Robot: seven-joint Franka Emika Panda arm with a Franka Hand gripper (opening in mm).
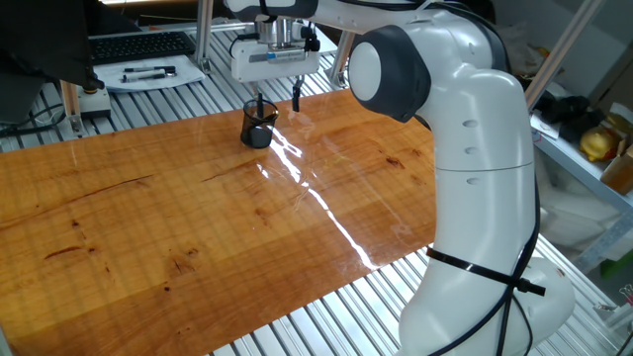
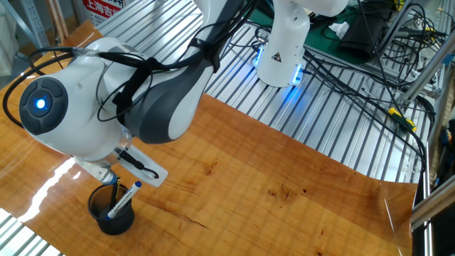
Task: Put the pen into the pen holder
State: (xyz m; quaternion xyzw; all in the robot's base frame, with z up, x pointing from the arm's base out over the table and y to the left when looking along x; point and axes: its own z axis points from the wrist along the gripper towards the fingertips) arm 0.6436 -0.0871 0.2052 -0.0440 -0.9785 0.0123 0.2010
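Marker deposit, final step: pale grey-white pen with dark blue ends [image 2: 124, 203] leans inside the small dark smoky cylindrical pen holder [image 2: 111, 213].
Two-finger gripper [image 1: 278, 99] spread wide above the cup, gripping nothing; next move, judged: lift clear without knocking the cup.

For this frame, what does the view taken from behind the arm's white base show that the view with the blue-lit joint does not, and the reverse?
Only the view from behind the base shows the gripper with its jaws spread above the pen holder, and the white tray with black pens beyond the board.

Only the blue-lit view shows the pen clearly: it leans inside the holder, its capped end above the rim, with nothing gripping it. The arm hides part of the gripper here.

Both show the wooden board and the holder upright on it.
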